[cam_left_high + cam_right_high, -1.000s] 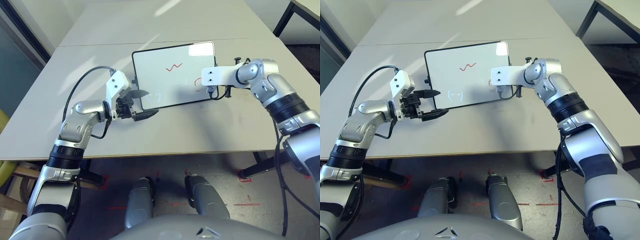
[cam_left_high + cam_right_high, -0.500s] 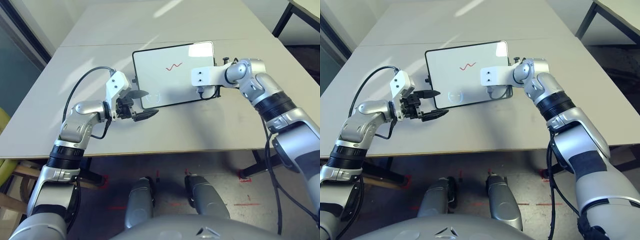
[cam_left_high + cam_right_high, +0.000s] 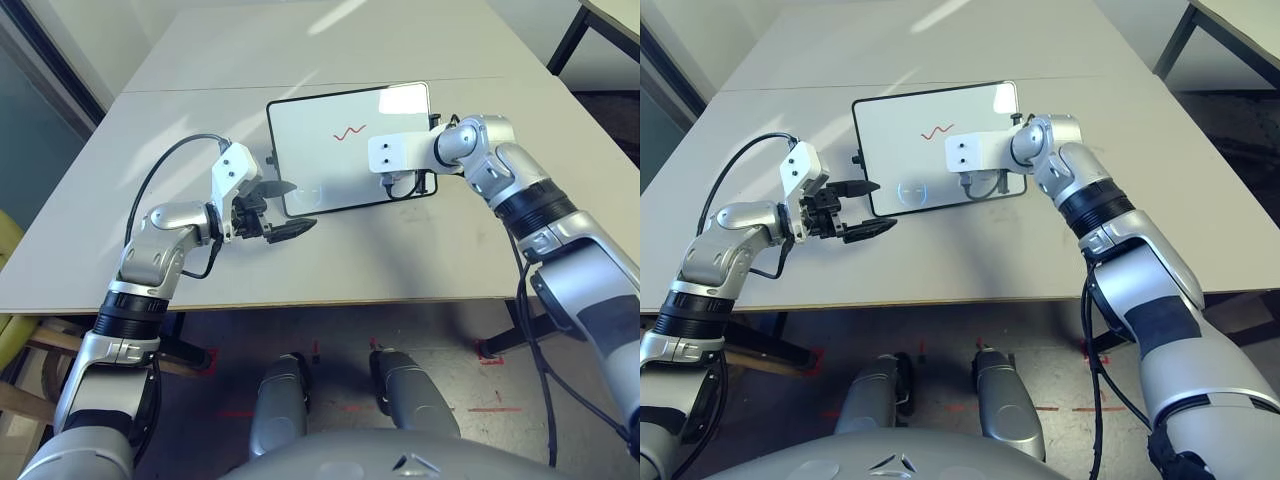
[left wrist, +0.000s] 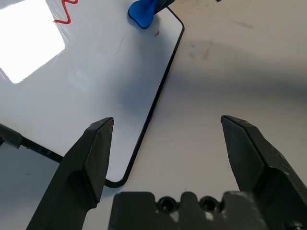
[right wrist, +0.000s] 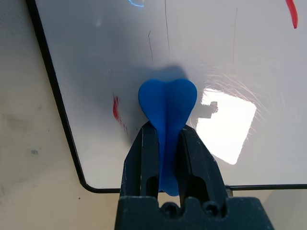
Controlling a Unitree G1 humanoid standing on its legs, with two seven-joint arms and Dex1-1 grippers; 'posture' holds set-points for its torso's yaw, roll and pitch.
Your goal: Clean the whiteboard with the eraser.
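Note:
The whiteboard (image 3: 320, 150) lies flat on the grey table, with a red squiggle (image 3: 348, 131) on its far half. In the right wrist view my right gripper (image 5: 165, 129) is shut on the blue eraser (image 5: 167, 103), which presses on the board close to its near right corner, beside a small red smudge (image 5: 116, 108). From the head views the right gripper (image 3: 398, 183) sits over the board's near right part. My left gripper (image 3: 290, 208) hovers open at the board's near left corner, touching nothing. The eraser (image 4: 142, 12) also shows in the left wrist view.
The table (image 3: 420, 260) is bare in front of the board up to its near edge. A seam (image 3: 180, 88) crosses the table behind the board. A second table's black leg (image 3: 565, 35) stands at the far right.
My right gripper has slid leftward with the eraser along the board's near right part, over a red mark there. The left arm has stayed still.

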